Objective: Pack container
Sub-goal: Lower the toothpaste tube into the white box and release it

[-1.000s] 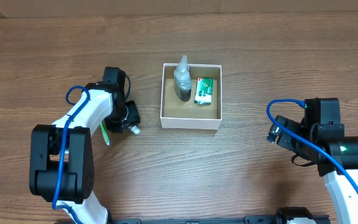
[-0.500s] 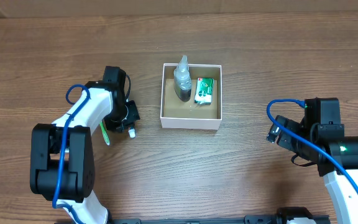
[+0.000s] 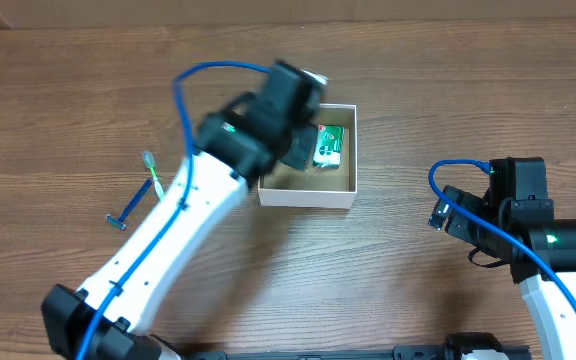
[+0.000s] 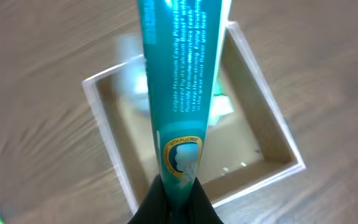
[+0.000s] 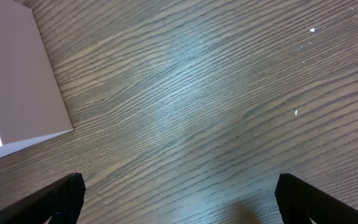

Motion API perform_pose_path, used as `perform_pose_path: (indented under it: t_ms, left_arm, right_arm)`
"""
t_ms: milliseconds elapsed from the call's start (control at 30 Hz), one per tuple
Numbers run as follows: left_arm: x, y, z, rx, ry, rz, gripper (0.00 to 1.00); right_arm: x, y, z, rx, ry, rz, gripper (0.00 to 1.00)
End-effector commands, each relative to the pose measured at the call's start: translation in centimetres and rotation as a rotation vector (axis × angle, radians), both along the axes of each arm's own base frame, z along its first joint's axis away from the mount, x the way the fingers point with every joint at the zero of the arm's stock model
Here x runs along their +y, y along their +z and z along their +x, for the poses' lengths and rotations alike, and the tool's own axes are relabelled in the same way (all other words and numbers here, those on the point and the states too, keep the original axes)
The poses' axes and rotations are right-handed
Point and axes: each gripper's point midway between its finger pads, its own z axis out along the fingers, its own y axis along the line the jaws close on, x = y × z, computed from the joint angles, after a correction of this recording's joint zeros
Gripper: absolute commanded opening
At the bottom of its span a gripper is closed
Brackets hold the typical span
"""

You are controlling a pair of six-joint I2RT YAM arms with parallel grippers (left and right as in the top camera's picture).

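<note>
Overhead and wrist views. Wooden table (image 3: 68, 80) bearing all items. Left arm (image 3: 168, 240), stretched on a diagonal from the near left edge to the table's middle, its wrist blurred above the far left corner of the container (image 3: 306, 197). Right arm (image 3: 548, 250), folded at the near right, well apart from the container. The container is square, its walls roughly parallel to the table edges, and lies directly under the left gripper (image 4: 176, 200). That gripper is clamped on the end of a teal tube (image 4: 179, 81), whose long axis runs straight away from the fingers across the container's opening. Right gripper (image 5: 178, 198), fingers spread wide over bare wood, one container corner just left. Green packet (image 3: 329, 146), inside against the right wall. Two slim items, a green toothbrush and a blue razor (image 3: 138, 195), on the table well left.
</note>
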Motion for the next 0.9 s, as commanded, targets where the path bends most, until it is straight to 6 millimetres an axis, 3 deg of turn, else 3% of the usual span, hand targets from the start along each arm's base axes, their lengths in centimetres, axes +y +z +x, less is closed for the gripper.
perform_pose_path:
  t_ms: [0,33,67,133,200,267,333,400,467,533,567,667,767,867]
  left_arm:
    - [-2.3,-4.4,0.1,0.018,-0.163,0.159,0.04]
    - [-2.7,-5.8,0.1,0.044,-0.172,0.174,0.04]
    - [-2.8,-9.0,0.4,0.107,-0.175,0.216,0.06]
    - [-2.5,-10.2,0.7,0.131,-0.163,0.228,0.28]
    - [-2.4,-9.8,0.8,0.121,-0.167,0.232,0.34]
    - [-2.0,-8.0,1.1,0.090,-0.160,0.249,0.69]
    - [-1.4,-5.4,1.0,0.075,-0.132,0.250,0.75]
    - [0.6,-2.4,1.2,0.057,0.012,0.215,0.77]
    - [4.0,-0.1,1.5,0.055,0.201,0.141,0.79]
    - [10.2,1.4,1.7,0.100,0.522,0.034,0.80]
    - [12.3,1.5,1.6,0.123,0.628,0.003,0.82]
    - [18.7,-0.2,1.3,0.239,0.866,-0.068,0.87]
    - [23.2,-5.2,0.3,0.355,0.977,-0.081,0.87]
    - [24.7,-10.2,-1.2,0.432,0.999,-0.070,0.88]
  right_arm:
    - [-0.1,-0.1,0.1,-0.003,0.000,-0.003,1.00]
    - [-0.1,-0.1,0.1,-0.003,0.000,-0.003,1.00]
    - [-0.1,-0.1,0.0,0.001,0.000,-0.003,1.00]
    - [-0.1,-0.1,0.0,0.001,0.000,-0.003,1.00]
    - [-0.1,-0.1,0.0,0.001,0.000,-0.003,1.00]
    - [-0.1,-0.1,0.0,0.000,0.000,-0.003,1.00]
    - [-0.1,-0.1,0.0,0.000,0.000,-0.003,1.00]
    - [-0.1,-0.1,0.0,0.000,0.000,-0.003,1.00]
    - [-0.1,-0.1,0.0,0.000,0.000,-0.003,1.00]
    - [-0.1,-0.1,0.0,-0.002,0.000,-0.004,1.00]
    - [-0.1,-0.1,0.1,-0.004,0.000,-0.004,1.00]
    - [-0.1,-0.1,0.2,-0.006,0.000,-0.003,1.00]
    - [-0.1,-0.2,0.2,-0.001,0.000,-0.003,1.00]
    - [-0.1,-0.2,0.2,-0.003,0.000,-0.003,1.00]
